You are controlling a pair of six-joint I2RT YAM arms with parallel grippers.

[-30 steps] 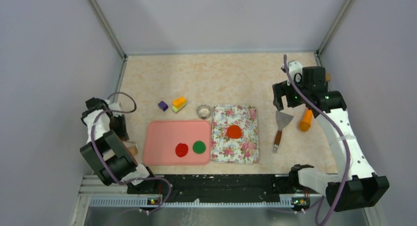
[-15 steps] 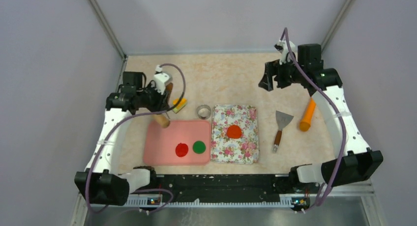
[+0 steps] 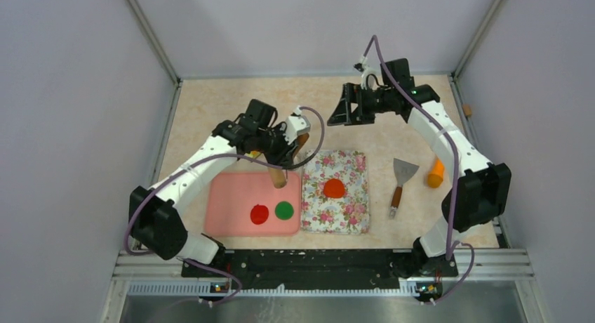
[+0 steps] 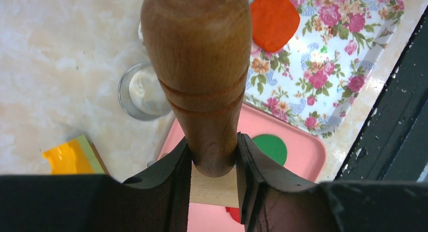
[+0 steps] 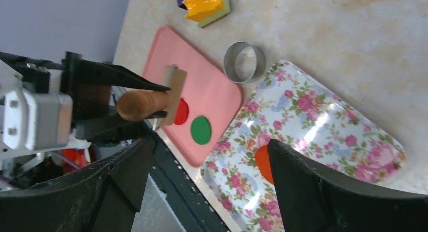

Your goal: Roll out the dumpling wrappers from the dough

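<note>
**Desk:** Which arm is placed for the dough (image 3: 334,188)?
**Photographer:** The left gripper (image 3: 282,156), clamped on a wooden press (image 3: 278,175). Seen from above, the dough sits on the flowered tray (image 3: 354,170), near, at its 4 o'clock
**Desk:** And the right gripper (image 3: 342,114)?
**Photographer:** Jaws apart, empty, the dough at its 6 o'clock, farther off

Overhead and wrist views share floral tray (image 3: 351,203).
</note>
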